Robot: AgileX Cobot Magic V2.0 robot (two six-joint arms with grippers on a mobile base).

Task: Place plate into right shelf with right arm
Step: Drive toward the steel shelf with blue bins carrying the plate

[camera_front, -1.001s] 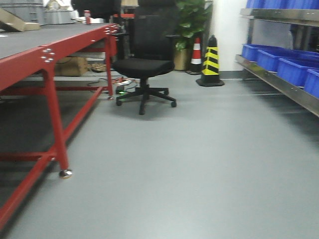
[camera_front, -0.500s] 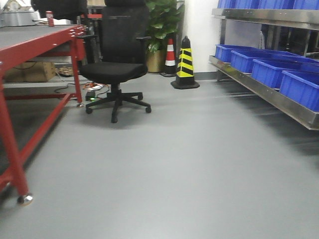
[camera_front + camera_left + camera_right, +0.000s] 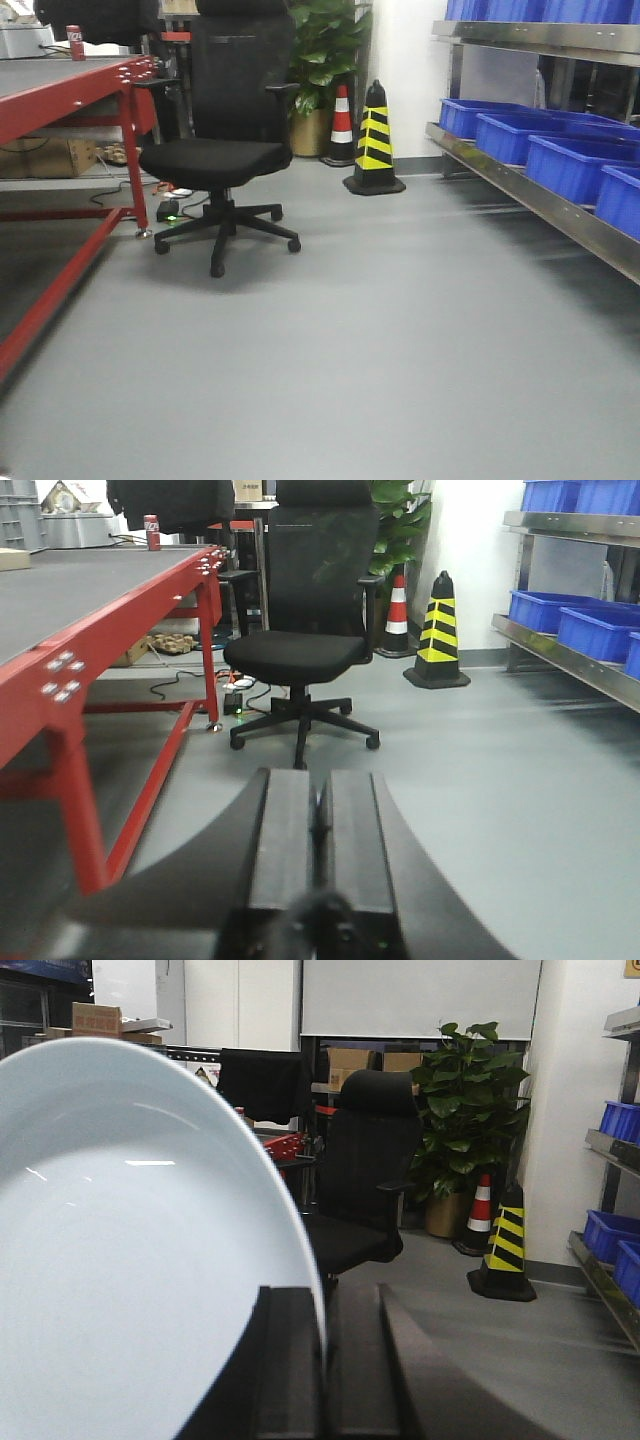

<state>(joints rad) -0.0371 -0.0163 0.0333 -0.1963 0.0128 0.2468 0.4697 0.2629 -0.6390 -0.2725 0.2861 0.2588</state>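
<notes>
The plate [image 3: 130,1260], white and glossy, stands on edge in the air, its rim pinched between the two dark fingers of the right gripper [image 3: 322,1305]. It is well apart from the right shelf [image 3: 560,215], whose steel ledge with blue bins [image 3: 565,160] runs along the right, across the floor from the red table [image 3: 60,100]. The left gripper [image 3: 318,780] is pressed together on nothing. The plate looks stiff, light, slippery and breakable (a rim pinch may let it pivot). It likely needs lowering gently over the ledge's front edge.
</notes>
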